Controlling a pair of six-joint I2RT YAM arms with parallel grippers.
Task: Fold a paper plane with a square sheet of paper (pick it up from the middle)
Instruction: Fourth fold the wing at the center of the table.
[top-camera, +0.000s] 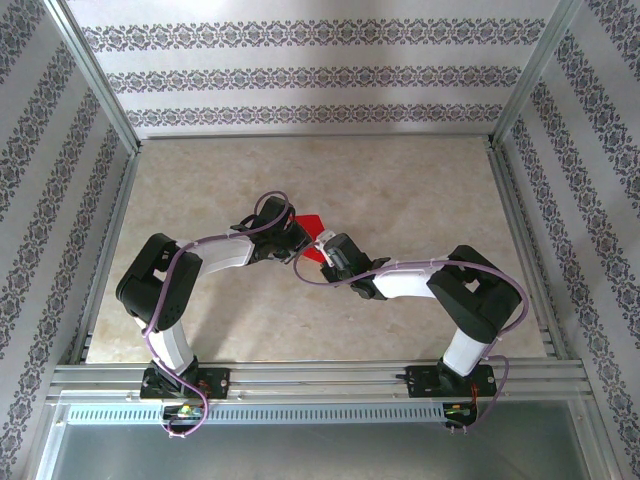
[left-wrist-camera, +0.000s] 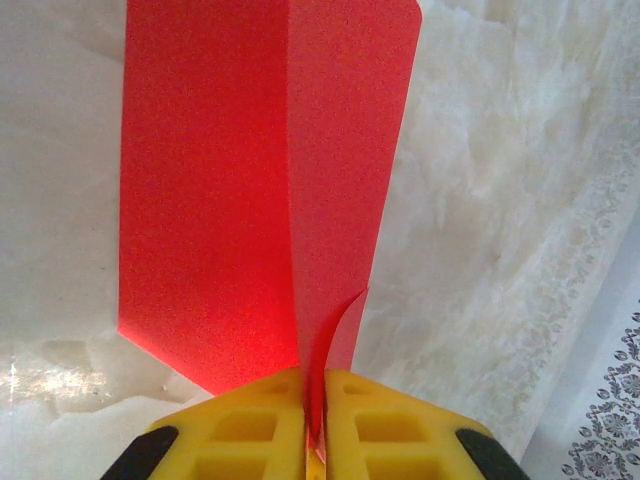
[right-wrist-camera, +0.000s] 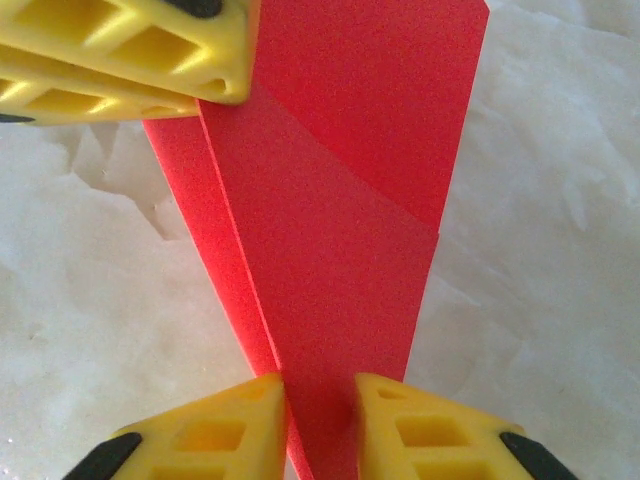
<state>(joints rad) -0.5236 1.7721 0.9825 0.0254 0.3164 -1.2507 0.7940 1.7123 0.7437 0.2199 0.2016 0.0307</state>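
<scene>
Paper plane (top-camera: 309, 224) at mid-table (top-camera: 420, 200) — left gripper (left-wrist-camera: 313, 402) pinching its left edge, right gripper (right-wrist-camera: 320, 412) straddling its near-right end.

One folded red paper (left-wrist-camera: 220, 200), two robot arms (top-camera: 215, 255) (top-camera: 412, 280), one left claw (left-wrist-camera: 313, 385), one right claw (right-wrist-camera: 320, 395), one marbled table (top-camera: 200, 190).

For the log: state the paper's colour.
Plain bright red paper, clearest in left wrist view.

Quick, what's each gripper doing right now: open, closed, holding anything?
Left gripper: closed, pinching the red paper.
Right gripper: jaws either side of the paper's narrow end, a gap between them; whether it grips cannot be told.
</scene>
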